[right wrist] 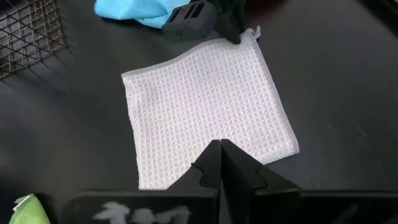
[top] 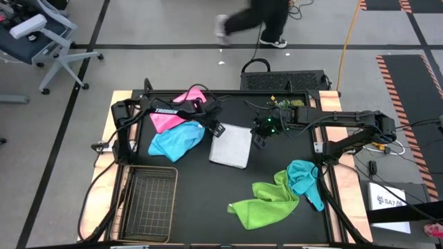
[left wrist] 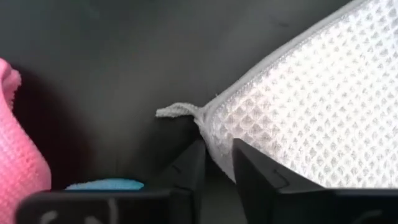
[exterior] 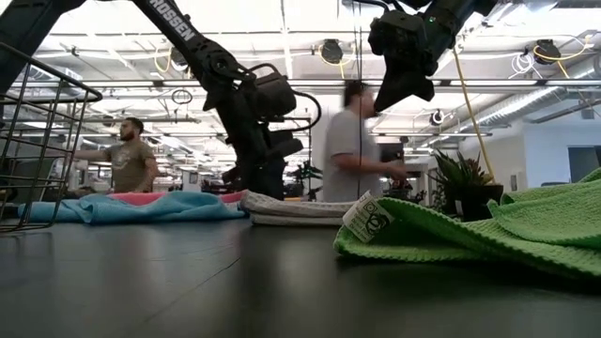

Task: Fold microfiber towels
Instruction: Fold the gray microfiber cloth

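The pale grey-white towel (top: 231, 146) lies folded mid-tabletop (top: 277, 221), the light blue towel (top: 176, 140) and pink towel (top: 168, 117) beside it, partly hidden under the left arm. The left gripper (left wrist: 216, 163) has let go of its corner, fingers nearly closed. The right gripper (right wrist: 221, 154) hangs above it, fingers together, holding nothing. Lime green towel (top: 264, 203) and teal towel (top: 303, 178) lie crumpled together; the wire mesh basket (top: 149, 200) holds nothing

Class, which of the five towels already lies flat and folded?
The pale grey-white towel at the table's centre; the pink, light blue, lime green and teal ones lie crumpled.
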